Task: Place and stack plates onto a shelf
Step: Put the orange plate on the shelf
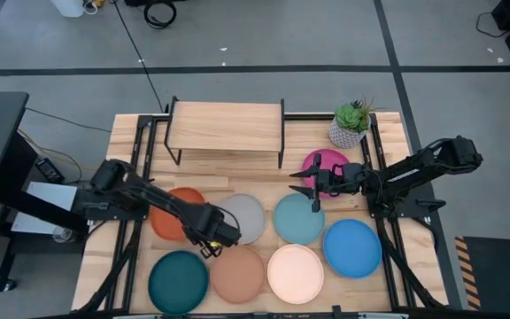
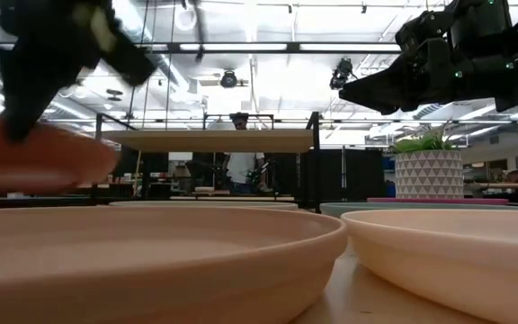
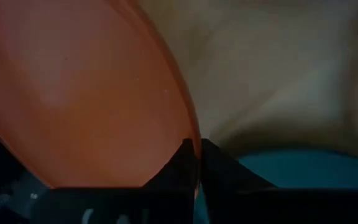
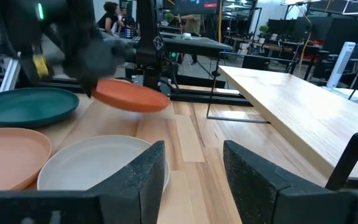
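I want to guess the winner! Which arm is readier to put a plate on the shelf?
The left one, probably. Its pincer is shut on the orange plate's rim, lifted off the table. The right pincer hangs open and empty above the magenta plate.

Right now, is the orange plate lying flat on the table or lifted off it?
Lifted. The left gripper is shut on the orange plate at its rim, and the right wrist view shows it tilted, clear of the table.
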`<state>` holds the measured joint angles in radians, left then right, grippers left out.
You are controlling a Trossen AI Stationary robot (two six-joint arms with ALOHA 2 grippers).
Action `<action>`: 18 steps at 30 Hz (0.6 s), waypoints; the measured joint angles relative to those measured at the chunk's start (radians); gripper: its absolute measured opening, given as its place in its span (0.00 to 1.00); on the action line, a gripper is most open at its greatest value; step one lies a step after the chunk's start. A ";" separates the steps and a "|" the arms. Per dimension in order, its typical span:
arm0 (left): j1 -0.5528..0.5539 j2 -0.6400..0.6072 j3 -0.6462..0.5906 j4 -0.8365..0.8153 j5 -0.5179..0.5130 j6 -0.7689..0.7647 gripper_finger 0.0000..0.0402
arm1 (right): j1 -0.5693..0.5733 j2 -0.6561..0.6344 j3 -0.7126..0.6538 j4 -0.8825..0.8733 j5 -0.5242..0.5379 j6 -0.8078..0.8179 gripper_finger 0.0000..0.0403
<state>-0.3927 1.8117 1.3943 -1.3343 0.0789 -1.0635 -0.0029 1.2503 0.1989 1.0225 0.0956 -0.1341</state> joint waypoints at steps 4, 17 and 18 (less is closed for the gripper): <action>0.003 -0.073 0.148 -0.012 -0.067 0.029 0.04 | 0.000 0.000 0.000 -0.001 0.000 0.000 0.42; 0.138 -0.125 0.643 -0.219 -0.660 0.330 0.03 | 0.000 0.000 0.000 0.000 0.000 0.000 0.42; 0.178 -0.125 0.652 -0.223 -0.649 0.361 0.03 | 0.000 0.000 0.000 0.000 0.000 0.000 0.42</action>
<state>-0.2145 1.6867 2.0466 -1.5576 -0.5704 -0.7027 -0.0029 1.2503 0.1989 1.0225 0.0956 -0.1341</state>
